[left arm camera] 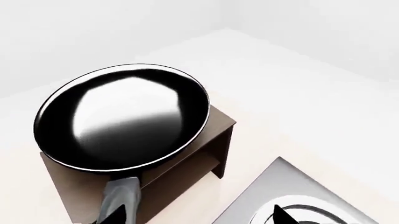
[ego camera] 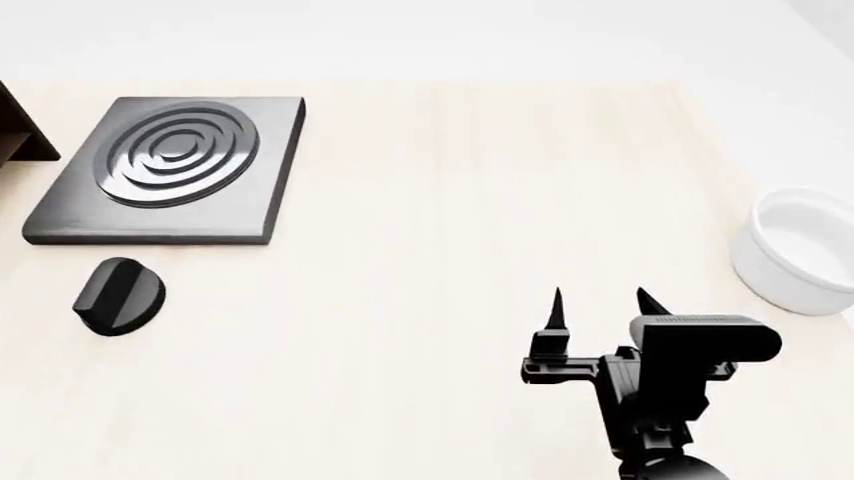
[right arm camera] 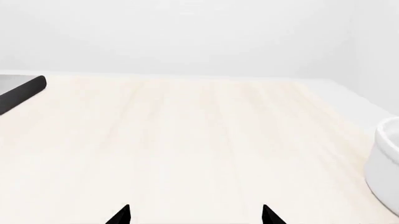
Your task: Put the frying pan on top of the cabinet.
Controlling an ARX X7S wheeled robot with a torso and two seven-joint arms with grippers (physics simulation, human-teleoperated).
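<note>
One arm matters here, the left one. From its wrist camera, the frying pan (left arm camera: pixel 121 116) is over the flat top of the cabinet (left arm camera: pixel 215 135), at the far left of the scene; whether it rests there I cannot tell. Its long handle (left arm camera: pixel 121 198) points back toward the camera. I cannot tell whether the left gripper holds it. The right gripper (ego camera: pixel 598 300) waits wide open and empty, well apart, near the white bowl (ego camera: pixel 801 250).

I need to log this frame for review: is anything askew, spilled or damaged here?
Nothing spilled or damaged. The frying pan sits over the cabinet, its rim overhanging the top and its handle jutting past the edge.
</note>
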